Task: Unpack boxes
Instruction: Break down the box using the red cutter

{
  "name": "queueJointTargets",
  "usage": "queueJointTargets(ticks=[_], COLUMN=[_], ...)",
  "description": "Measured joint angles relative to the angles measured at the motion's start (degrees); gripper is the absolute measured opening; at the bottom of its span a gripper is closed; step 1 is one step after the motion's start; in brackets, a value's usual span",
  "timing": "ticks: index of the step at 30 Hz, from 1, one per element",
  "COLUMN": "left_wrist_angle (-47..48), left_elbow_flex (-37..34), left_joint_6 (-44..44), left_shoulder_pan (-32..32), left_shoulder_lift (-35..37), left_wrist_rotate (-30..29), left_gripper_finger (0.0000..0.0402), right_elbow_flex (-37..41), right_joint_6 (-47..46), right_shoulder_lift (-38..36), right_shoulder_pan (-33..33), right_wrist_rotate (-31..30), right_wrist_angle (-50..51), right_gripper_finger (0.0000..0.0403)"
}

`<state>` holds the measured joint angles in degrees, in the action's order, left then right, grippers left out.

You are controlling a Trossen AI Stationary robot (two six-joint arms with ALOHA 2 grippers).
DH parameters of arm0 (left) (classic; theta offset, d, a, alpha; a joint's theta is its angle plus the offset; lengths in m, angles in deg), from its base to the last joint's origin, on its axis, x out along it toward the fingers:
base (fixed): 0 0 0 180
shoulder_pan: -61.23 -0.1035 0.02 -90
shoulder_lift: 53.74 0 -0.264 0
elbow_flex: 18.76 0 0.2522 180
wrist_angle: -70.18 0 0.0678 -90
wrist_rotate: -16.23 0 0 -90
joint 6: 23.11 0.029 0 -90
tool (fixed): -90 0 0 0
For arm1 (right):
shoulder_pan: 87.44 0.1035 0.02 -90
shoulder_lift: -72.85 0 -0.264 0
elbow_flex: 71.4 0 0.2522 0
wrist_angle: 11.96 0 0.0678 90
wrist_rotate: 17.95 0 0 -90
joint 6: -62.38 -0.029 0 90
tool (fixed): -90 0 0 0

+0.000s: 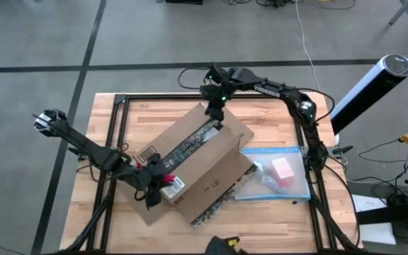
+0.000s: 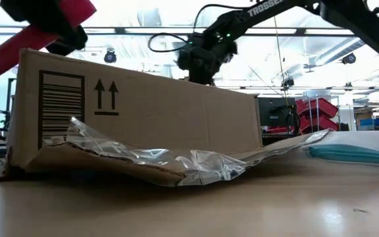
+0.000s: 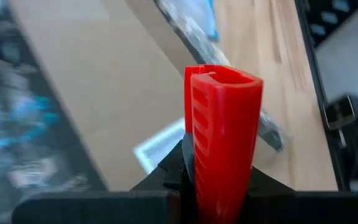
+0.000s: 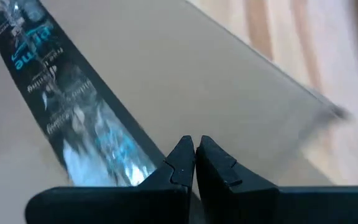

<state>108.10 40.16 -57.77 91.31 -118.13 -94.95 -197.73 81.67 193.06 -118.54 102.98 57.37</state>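
I can't read the box tape print (it's blurred); the red tool's tip beyond it is cut off.

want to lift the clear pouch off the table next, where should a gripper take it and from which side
Likely by the blue-edged top strip of the clear pouch, coming from above on the right arm's side. It lies flat on the table right of the box, its near corner close against it, so the far edge is freer. The right gripper, shut, is over the box's far end; the left gripper holds the red tool.
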Motion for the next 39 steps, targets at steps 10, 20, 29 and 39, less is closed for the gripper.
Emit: queueJointTargets(ticks=[10,20,29,39], left_wrist_angle=[1.42,1.25,5.71,12.13], left_elbow_flex=[-5.96,-12.76,-14.38,-14.47], left_joint_6=[-7.90,-14.26,-15.20,-19.64], left_shoulder_pan=[1.20,3.13,3.10,2.59], left_shoulder_lift=[8.45,15.36,17.63,17.91], left_wrist_rotate=[-6.20,-9.40,-19.03,-25.83], left_gripper_finger=[0.0029,0.0029,0.0029,0.0029], right_elbow_flex=[18.26,40.53,47.11,51.52], right_joint_6=[-4.13,-15.46,-17.13,-19.44], right_shoulder_lift=[-14.37,-26.95,-30.16,-32.97], right_shoulder_pan=[-1.59,-0.83,0.65,3.02], right_wrist_rotate=[-5.52,-5.65,-7.63,-7.16], right_wrist_angle=[-7.44,-21.95,-21.55,-21.30], right_gripper_finger=[0.0000,0.0000,0.0000,0.0000])
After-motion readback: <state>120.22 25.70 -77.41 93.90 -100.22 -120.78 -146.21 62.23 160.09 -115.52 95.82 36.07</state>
